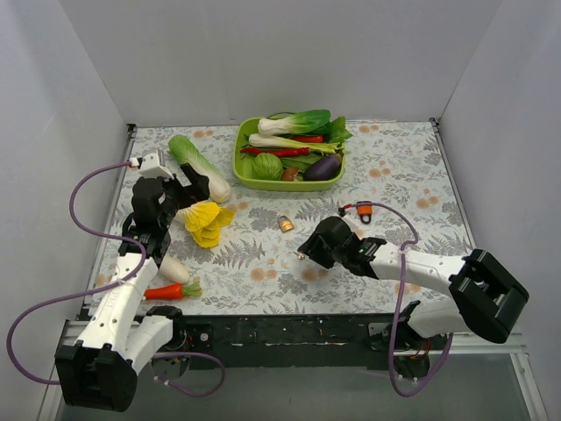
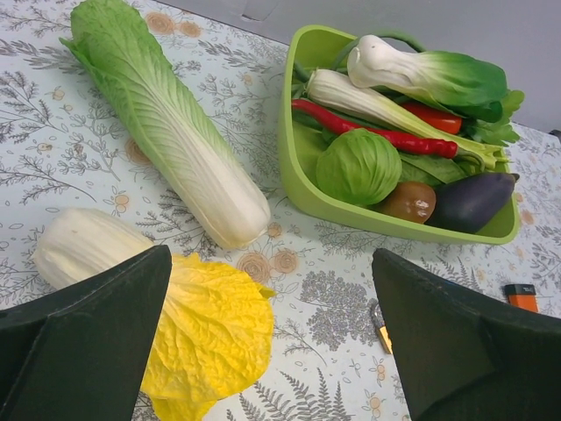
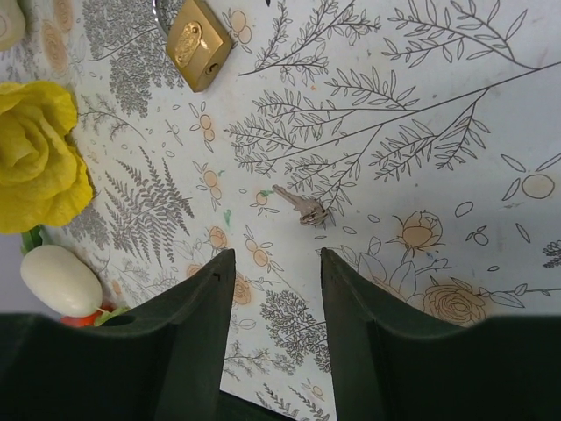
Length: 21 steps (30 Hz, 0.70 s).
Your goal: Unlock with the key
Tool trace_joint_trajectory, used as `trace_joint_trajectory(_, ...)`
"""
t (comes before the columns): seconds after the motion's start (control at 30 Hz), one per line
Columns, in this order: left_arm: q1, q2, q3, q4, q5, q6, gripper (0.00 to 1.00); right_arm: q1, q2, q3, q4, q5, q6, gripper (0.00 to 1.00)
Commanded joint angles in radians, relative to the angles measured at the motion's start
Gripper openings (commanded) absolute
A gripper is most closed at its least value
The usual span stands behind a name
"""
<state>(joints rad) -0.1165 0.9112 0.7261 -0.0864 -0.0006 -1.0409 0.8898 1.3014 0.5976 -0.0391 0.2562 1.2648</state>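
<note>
Here, thin metal key (image 3: 301,207) flat on floral cloth (image 3: 456,105); right end effector (image 3: 276,256) released nearby, left end effector (image 2: 270,257) released.

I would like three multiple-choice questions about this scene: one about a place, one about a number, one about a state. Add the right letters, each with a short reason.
1. Where is the key relative to the right gripper?
A. clamped between its fingers
B. flat on the tablecloth, just ahead of its fingertips
C. behind it, outside its camera view

2. How many padlocks does the top view show?
A. one
B. two
C. four

3. What is the right gripper's state?
A. open and empty
B. shut on the key
C. shut on nothing

Answers:
1 B, the wrist view shows it lying beyond the fingertips.
2 B, a brass padlock and an orange padlock.
3 A, its fingers stand apart with only cloth between.
</note>
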Motion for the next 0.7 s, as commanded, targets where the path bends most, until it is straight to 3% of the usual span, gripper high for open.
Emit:
trace_joint_trajectory(0.0, -0.021, -0.018, 0.009, -0.019, -0.068, 0.031, 0.98, 0.012, 0.053, 0.054, -0.07, 0.046, 0.088, 0.51)
trace_joint_trajectory(0.67, -0.196, -0.017, 0.009, -0.035, -0.193, 0.087, 0.98, 0.014, 0.242, 0.238, -0.275, 0.081, 0.159, 0.49)
